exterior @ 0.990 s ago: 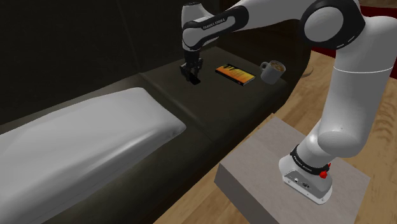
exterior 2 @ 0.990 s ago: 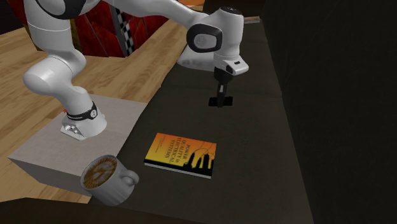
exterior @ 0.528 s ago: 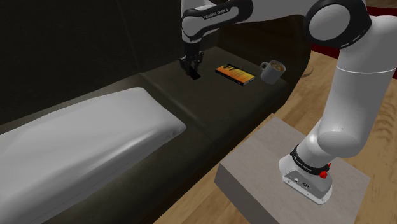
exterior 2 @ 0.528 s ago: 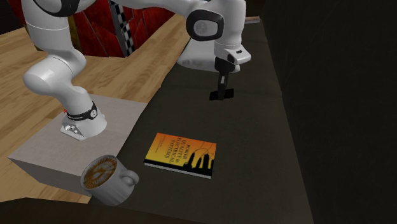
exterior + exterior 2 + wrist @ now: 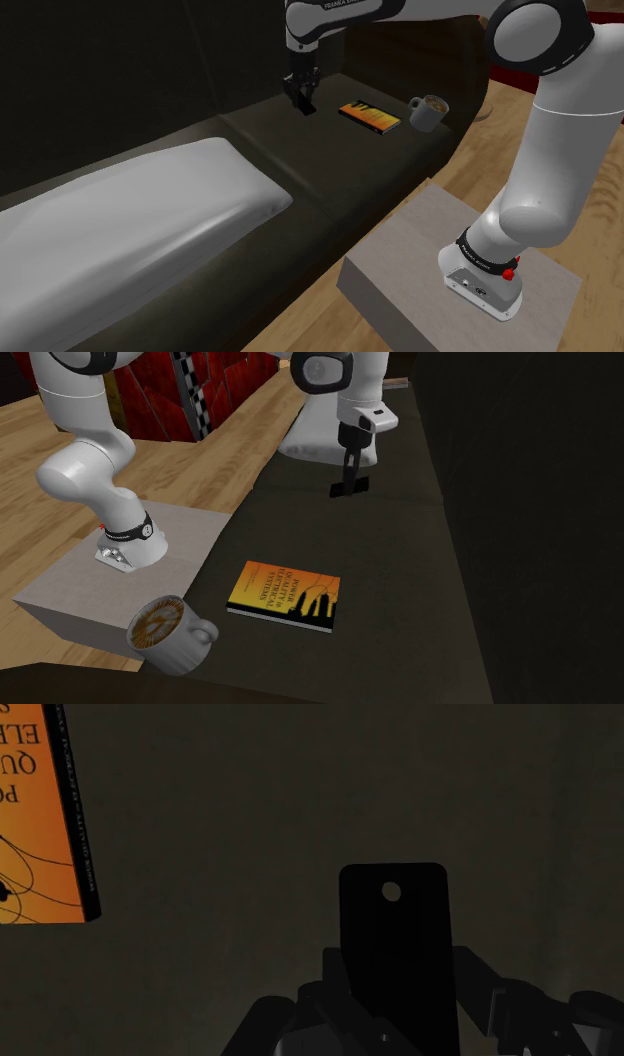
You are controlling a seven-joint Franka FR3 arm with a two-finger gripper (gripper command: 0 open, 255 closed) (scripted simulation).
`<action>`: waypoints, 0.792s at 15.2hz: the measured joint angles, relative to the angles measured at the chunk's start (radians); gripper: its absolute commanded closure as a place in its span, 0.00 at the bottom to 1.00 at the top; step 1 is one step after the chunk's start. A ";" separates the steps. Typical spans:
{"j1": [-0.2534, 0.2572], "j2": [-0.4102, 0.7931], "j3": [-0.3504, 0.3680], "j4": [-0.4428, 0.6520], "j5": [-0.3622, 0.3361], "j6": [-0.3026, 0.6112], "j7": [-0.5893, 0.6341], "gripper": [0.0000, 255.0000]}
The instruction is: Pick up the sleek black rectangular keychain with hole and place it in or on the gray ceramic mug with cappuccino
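Observation:
A flat black rectangular keychain [image 5: 393, 939] with a small round hole near its far end sticks out from between my fingers. My gripper [image 5: 397, 1004] is shut on it. In the shoulder view the gripper [image 5: 301, 97] hangs above the dark sofa seat [image 5: 330, 165], with the keychain [image 5: 306, 109] lifted off it. In the second exterior view the keychain [image 5: 349, 488] hangs under the gripper [image 5: 350, 470]. The grey mug [image 5: 428, 112] with brown foam stands at the seat's end, past the book. The same mug [image 5: 168, 634] lies nearest that second camera.
An orange-covered book [image 5: 369, 116] lies flat between the gripper and the mug; the book [image 5: 285, 595] and its corner [image 5: 45, 814] also show. A white cushion [image 5: 130, 235] covers the seat at the shoulder view's left. The grey stand [image 5: 455, 275] sits on a wooden floor [image 5: 60, 482].
The gripper has risen with the keychain clasped in it, lifting it higher above the sofa seat. Book and mug have not moved.

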 measured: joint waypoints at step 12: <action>-0.015 -0.040 -0.006 0.085 0.006 -0.124 -0.025 1.00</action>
